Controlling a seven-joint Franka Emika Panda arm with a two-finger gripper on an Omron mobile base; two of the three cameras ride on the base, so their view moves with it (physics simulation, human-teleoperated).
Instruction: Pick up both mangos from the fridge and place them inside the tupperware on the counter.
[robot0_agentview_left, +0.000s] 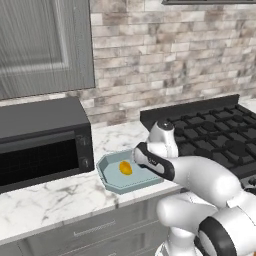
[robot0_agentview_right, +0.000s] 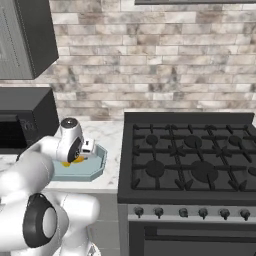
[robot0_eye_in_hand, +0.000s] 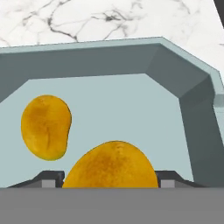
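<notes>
So the tupperware (robot0_agentview_left: 111, 176) sits on the white marble counter (robot0_agentview_left: 45, 202), squeezed between the black microwave (robot0_agentview_left: 42, 142) and the black gas stove (robot0_agentview_right: 192, 160). The robot's own white forearm hangs right over the tray and blocks a good chunk of it in both base views. One mango (robot0_eye_in_hand: 46, 127) lies on the tray floor, long axis pointing roughly away from the hand camera and a bit tilted. The second mango (robot0_eye_in_hand: 111, 166) sits right between the gripper (robot0_eye_in_hand: 109, 180) fingertips, low inside the tray; jaws are narrow around it, gripping it. Both fruits are rounded, speckled yellow-orange. The tray is smooth pale blue-grey with cut corners.
</notes>
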